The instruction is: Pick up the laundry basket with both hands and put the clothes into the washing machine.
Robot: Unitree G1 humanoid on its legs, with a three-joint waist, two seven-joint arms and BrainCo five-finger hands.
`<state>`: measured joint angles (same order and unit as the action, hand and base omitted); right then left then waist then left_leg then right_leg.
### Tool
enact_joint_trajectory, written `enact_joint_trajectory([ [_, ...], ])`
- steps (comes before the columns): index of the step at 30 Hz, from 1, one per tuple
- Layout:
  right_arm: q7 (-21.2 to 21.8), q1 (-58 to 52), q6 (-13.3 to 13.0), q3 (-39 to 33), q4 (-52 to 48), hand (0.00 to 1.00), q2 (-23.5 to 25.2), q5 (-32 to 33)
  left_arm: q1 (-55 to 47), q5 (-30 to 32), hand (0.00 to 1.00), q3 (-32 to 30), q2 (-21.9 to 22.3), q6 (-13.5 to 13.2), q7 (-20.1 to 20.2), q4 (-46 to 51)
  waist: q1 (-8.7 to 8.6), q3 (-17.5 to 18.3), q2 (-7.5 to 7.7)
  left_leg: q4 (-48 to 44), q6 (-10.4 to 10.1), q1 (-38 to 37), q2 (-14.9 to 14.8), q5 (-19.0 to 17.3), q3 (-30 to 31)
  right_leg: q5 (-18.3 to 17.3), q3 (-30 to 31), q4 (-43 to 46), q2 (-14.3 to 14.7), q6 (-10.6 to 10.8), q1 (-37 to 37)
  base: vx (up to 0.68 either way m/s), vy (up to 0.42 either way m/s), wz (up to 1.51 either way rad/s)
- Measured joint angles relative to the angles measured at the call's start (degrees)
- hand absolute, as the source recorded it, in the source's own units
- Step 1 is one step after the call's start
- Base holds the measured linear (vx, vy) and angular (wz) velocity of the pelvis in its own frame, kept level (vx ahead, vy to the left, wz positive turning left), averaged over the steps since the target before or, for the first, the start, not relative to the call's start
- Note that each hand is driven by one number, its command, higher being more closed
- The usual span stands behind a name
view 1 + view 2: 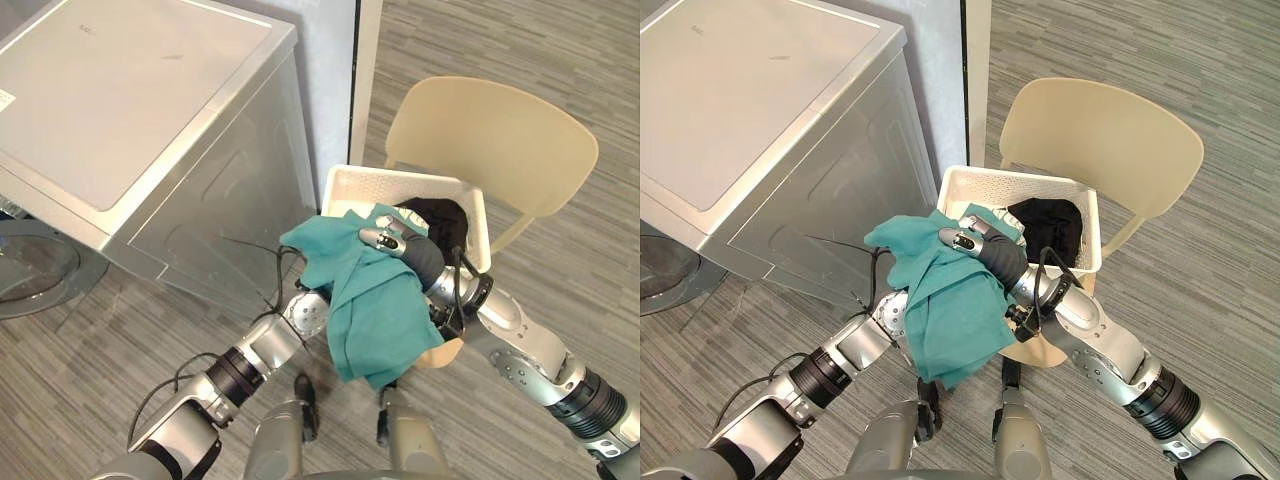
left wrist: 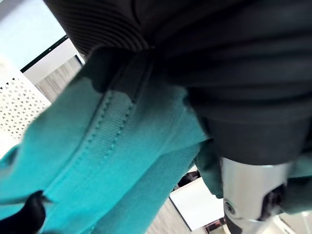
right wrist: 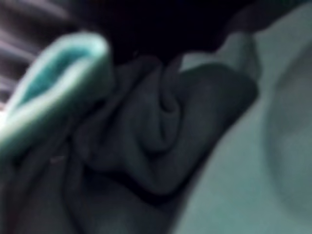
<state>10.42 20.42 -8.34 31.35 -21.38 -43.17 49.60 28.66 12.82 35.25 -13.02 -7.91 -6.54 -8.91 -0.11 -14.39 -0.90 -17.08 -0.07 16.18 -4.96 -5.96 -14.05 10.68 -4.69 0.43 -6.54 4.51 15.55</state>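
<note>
From the left eye view, the white laundry basket [image 1: 400,182] sat on the seat of a cream chair [image 1: 500,130], just beside the silver washing machine [image 1: 130,110]. A black garment [image 1: 440,215] lay inside it. A teal cloth [image 1: 375,310] hung over its near rim and down the front. The right hand [image 1: 392,241] lay on top of that cloth, fingers curled down into it. The left arm ran in beneath the hanging cloth.

The right eye view gave the same: the hand clenched on the teal cloth above the basket's near edge, and the machine's top shut flat.

In the left wrist view, the left hand [image 2: 219,73] was draped in teal cloth, with the basket's perforated wall [image 2: 17,105] close by. I could not tell how that hand was set.

The right wrist view showed bunched dark folds [image 3: 161,126] pressed close, with a teal edge beside them.
</note>
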Motion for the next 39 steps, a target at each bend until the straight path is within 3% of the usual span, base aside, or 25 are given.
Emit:
enact_joint_trajectory([
  [11,-0.6,-1.3,-1.6,-2.5,-0.2,1.00,3.9,0.1,0.0,-4.5,1.00,-4.5,4.1,1.1,-5.3,0.0,0.62,0.0,0.44,0.2,0.0,0.0,0.0,0.0,0.0,0.1,0.0,-0.2,0.1,-0.1,0.0,0.00,0.000,0.00],
  [12,-0.7,-1.9,-1.9,-2.8,-0.2,0.00,4.7,0.1,0.0,-5.6,1.00,-4.8,4.0,1.1,-6.1,0.0,0.75,0.0,0.60,0.2,0.0,0.0,0.0,0.0,0.0,0.1,0.0,-0.3,0.1,-0.1,0.0,0.00,0.000,0.00],
  [18,-1.9,-4.6,-2.5,-4.5,-0.2,0.00,7.0,-0.1,-0.5,-7.1,1.00,-7.3,4.1,1.1,-7.5,0.0,0.83,0.2,1.57,0.2,0.0,-0.2,0.0,0.0,-0.2,0.3,0.0,-0.6,0.1,-0.1,-0.2,0.00,0.000,0.00],
  [25,-2.8,-12.5,-2.3,-7.6,0.8,0.00,7.7,-1.1,-4.2,-8.8,1.00,-15.6,5.5,1.3,-9.9,0.4,0.84,0.4,2.14,1.5,0.0,-2.7,0.1,0.0,-0.3,0.1,0.0,-0.9,0.1,-0.1,-2.4,0.00,0.002,0.00],
  [34,-3.7,-27.3,-1.1,-22.2,5.6,0.00,20.0,-6.0,-19.2,-9.9,1.00,-26.5,6.2,1.3,-9.8,11.7,0.55,6.5,2.81,3.1,-0.9,-7.6,-0.2,-0.8,0.1,-1.3,0.0,-1.8,0.8,-0.5,-6.9,0.02,0.003,-0.01],
  [39,-6.8,-30.5,0.1,-32.0,13.8,0.00,26.8,-11.9,-24.1,-10.0,1.00,-33.1,7.3,0.8,-9.8,15.7,0.36,7.0,2.83,2.0,-1.2,-6.8,-0.2,-0.9,4.3,-1.8,-4.1,-2.8,0.8,-1.1,-9.9,-0.03,-0.010,0.42],
])
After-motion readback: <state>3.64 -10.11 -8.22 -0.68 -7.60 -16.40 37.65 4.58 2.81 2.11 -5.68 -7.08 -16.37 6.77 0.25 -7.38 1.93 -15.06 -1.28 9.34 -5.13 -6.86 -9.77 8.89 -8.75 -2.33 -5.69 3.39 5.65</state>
